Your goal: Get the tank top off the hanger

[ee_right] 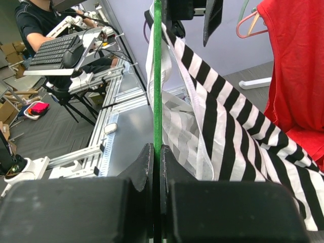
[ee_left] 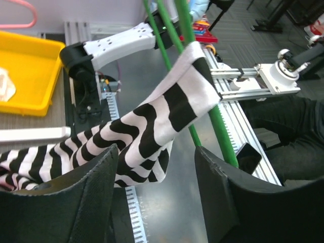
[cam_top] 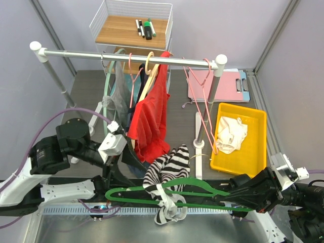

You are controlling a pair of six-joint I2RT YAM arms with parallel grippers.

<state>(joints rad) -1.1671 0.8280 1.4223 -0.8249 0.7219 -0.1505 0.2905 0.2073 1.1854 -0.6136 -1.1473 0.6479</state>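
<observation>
High above the near edge of the dark table, the green plastic hanger is held roughly level and crosswise, with the black-and-white striped tank top draped over its middle and bunched into a loose knot of fabric that hangs down on the near side; the right gripper is clamped tight on one thin green bar of the hanger, its two black fingers pressed together with only the bar between them; the striped cloth spreads away from that bar toward a red shirt hanging further back; the left gripper stands with its jaws well apart, the black fingers on either side of a gap; a fold of the tank top runs across that gap and lies against the finger on the left of the wrist view, while the other finger is clear of the cloth and sits just beside the hanger's green bars; the garment's strap end is looped over the hanger there; behind, the red shirt hangs from a silver metal rail; to the right sits a yellow plastic tray holding a crumpled white cloth.
</observation>
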